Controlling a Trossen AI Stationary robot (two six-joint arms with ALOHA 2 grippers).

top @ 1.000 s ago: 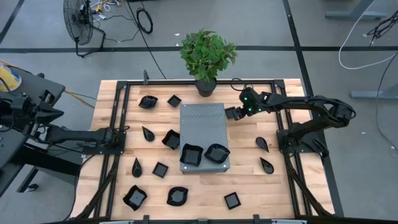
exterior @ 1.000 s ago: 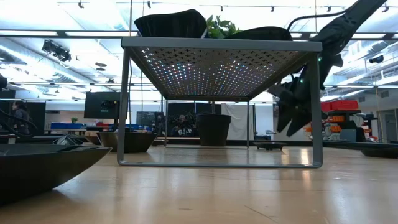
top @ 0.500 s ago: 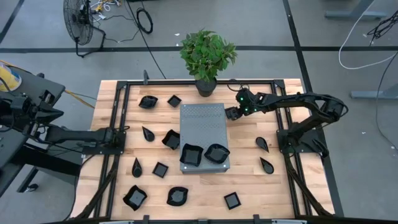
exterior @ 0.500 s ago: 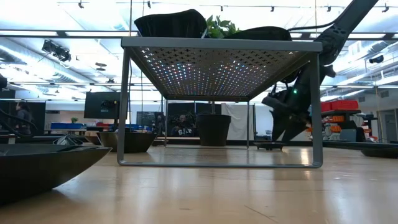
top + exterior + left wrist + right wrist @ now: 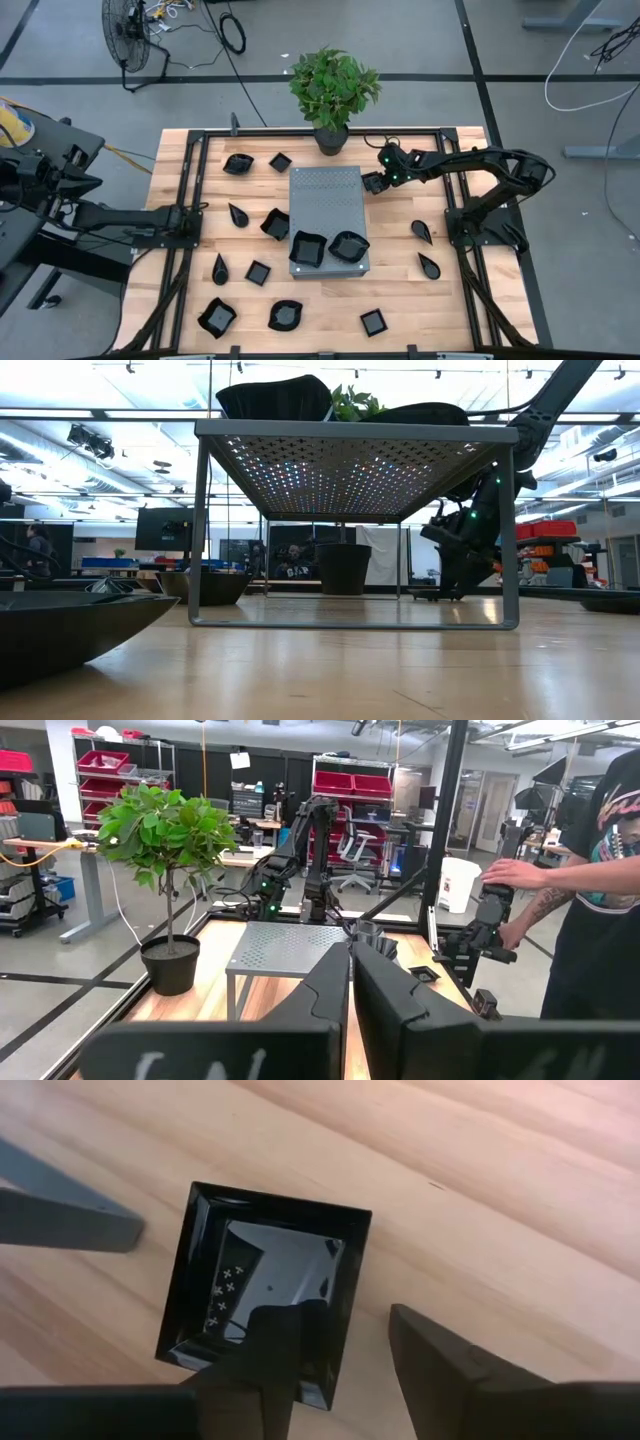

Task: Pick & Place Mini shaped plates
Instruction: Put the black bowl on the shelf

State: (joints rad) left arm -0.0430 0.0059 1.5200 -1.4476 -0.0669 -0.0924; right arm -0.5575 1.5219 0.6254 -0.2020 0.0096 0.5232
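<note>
Right wrist view | right gripper [image 5: 340, 1345] (parted) straddles square plate [image 5: 262, 1305] rim, ungripped

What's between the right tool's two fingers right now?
The near rim of a square black plate: in the right wrist view one finger sits inside it, the other on bare wood outside.

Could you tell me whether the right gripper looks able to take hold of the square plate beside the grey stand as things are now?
Probably yes. The right gripper is open right over the square plate, one finger above its edge, the other outside it. The stand sits beside it, not in the way.
</note>
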